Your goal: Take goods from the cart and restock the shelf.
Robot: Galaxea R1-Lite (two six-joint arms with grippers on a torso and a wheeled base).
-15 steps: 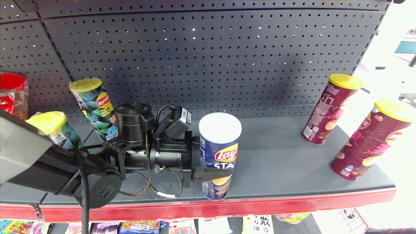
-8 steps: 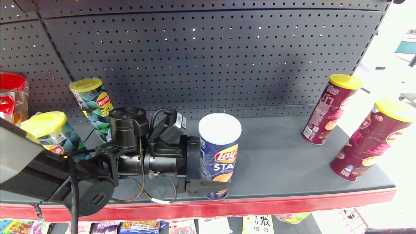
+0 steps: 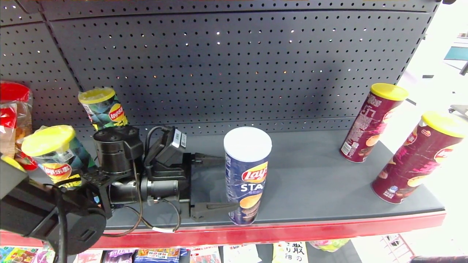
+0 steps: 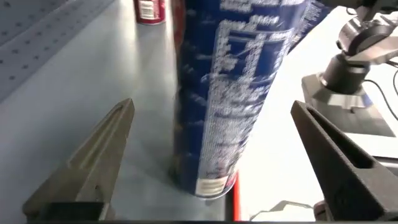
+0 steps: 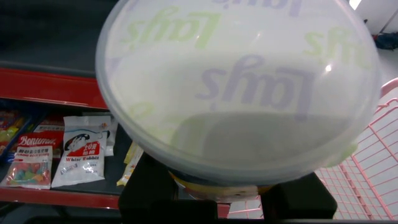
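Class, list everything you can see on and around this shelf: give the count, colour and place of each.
blue can: one, blue with a white lid, upright at the shelf front, middle
maroon cans: two, yellow lids, shelf's right end
green cans: two, yellow lids, shelf's left end
red packet: one, far left
shelf: one, grey with a red front edge
snack packets: several, mixed colours, lower shelf
cart: one, pink wire
clear-lidded can: one, held
left gripper: jaws open, at the blue can
right gripper: jaws shut on the clear-lidded can
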